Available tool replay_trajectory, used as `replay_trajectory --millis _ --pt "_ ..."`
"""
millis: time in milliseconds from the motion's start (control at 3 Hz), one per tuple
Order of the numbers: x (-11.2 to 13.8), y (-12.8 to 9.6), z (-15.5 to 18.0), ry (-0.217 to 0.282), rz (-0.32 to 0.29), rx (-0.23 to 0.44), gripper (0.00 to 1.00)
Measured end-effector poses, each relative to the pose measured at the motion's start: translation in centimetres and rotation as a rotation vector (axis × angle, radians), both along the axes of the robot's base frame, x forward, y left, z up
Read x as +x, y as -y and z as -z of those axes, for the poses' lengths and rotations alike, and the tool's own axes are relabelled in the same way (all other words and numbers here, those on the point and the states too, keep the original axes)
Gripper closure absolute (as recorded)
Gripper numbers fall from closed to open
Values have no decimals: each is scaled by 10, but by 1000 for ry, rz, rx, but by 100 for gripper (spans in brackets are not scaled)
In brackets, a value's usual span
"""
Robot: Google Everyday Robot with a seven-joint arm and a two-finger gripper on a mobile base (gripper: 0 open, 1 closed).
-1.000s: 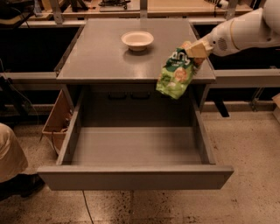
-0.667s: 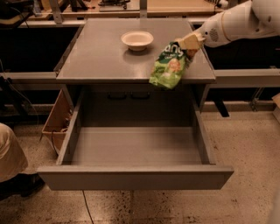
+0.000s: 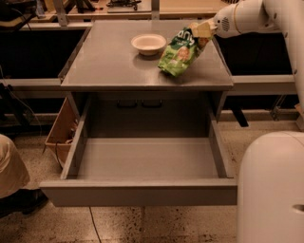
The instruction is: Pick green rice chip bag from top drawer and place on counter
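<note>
The green rice chip bag (image 3: 181,51) hangs from my gripper (image 3: 201,30) by its top end, over the right part of the grey counter (image 3: 107,59). Its lower end is at or just above the counter surface; I cannot tell whether it touches. My gripper is shut on the bag's upper corner, reaching in from the upper right on the white arm (image 3: 247,16). The top drawer (image 3: 142,161) is pulled fully open below the counter, and its floor is bare.
A white bowl (image 3: 148,43) stands on the counter just left of the bag. A brown cardboard box (image 3: 61,130) leans at the cabinet's left side. Part of my white arm (image 3: 270,190) fills the lower right. A wooden tabletop (image 3: 190,5) lies behind the counter.
My gripper has carried the bag up and back to the left, from in front of the counter's edge to over the counter's right part near the bowl.
</note>
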State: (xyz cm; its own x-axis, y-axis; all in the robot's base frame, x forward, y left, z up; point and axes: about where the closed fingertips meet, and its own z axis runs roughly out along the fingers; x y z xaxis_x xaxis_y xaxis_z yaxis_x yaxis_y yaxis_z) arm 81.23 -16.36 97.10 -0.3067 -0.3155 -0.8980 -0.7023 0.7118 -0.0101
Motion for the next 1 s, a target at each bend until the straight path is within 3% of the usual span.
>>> replay_trajectory --millis 333,1000 --pt "25 13 -4 36 65 34 100" --pt "39 22 20 -10 114 80 59"
